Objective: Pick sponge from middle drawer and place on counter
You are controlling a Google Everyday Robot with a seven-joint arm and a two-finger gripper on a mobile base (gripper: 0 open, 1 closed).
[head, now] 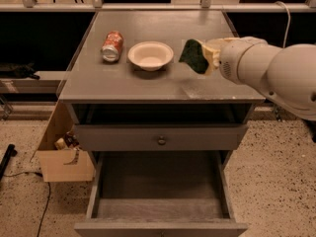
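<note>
**Sponge (pixel 192 56) up in the air, and the set-down could go astray**

The hand (pixel 208 58) is over the right half of the table (pixel 148 85), clamped on the sponge. The sponge is clear of the surface and tilted, with its dark green face towards the bowl (pixel 150 55). The middle drawer (pixel 160 181) stands pulled out below, with nothing on its grey floor, so what's left, to my eye, is the placing.

The tilt is my main worry. Let go from this height, the sponge would land on an edge and could tumble. It is light and springy, so a bounce might carry it towards the table's front lip, and from there it could fall into the open drawer or onto the floor.

The bowl sits just to the left of the sponge. If the bulky white arm (pixel 269 70) drifted that way while lowering, it could nudge the bowl, and the can (pixel 112 46) lying on its side beyond it looks ready to roll. Lowering until the sponge touches before opening would avoid most of this.
</note>
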